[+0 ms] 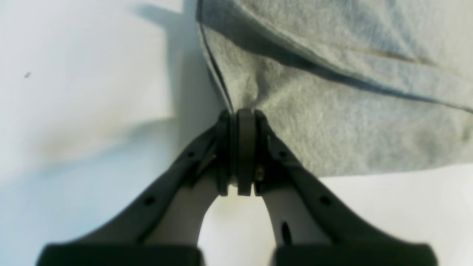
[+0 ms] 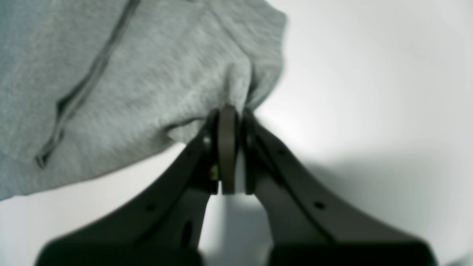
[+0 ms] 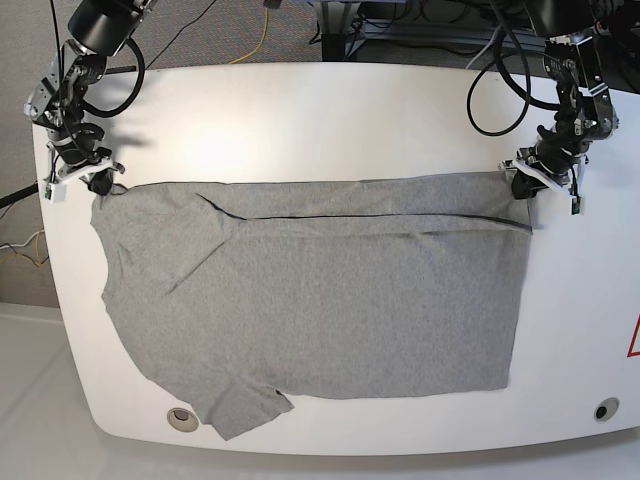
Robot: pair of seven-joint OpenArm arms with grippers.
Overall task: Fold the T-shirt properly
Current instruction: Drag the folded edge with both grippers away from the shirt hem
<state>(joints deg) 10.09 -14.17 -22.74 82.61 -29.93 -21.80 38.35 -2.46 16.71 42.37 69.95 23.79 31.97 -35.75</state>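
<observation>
The heather-grey T-shirt (image 3: pixel 330 300) lies spread across the white table (image 3: pixel 300 120), its far strip folded over along a dark seam line. One sleeve points toward the front left. In the base view my left gripper (image 3: pixel 520 186) pinches the shirt's far right corner. My right gripper (image 3: pixel 101 184) pinches the far left corner. The left wrist view shows the left gripper (image 1: pixel 244 112) shut on a puckered edge of T-shirt (image 1: pixel 332 122). The right wrist view shows the right gripper (image 2: pixel 229 109) shut on bunched T-shirt (image 2: pixel 147 74) beside a fold.
Round holes sit in the table's front left (image 3: pixel 180 418) and front right (image 3: pixel 605 410) corners. Cables (image 3: pixel 490 90) hang behind the far edge. A red mark (image 3: pixel 633 340) shows at the right rim. Bare tabletop lies beyond the shirt's far edge.
</observation>
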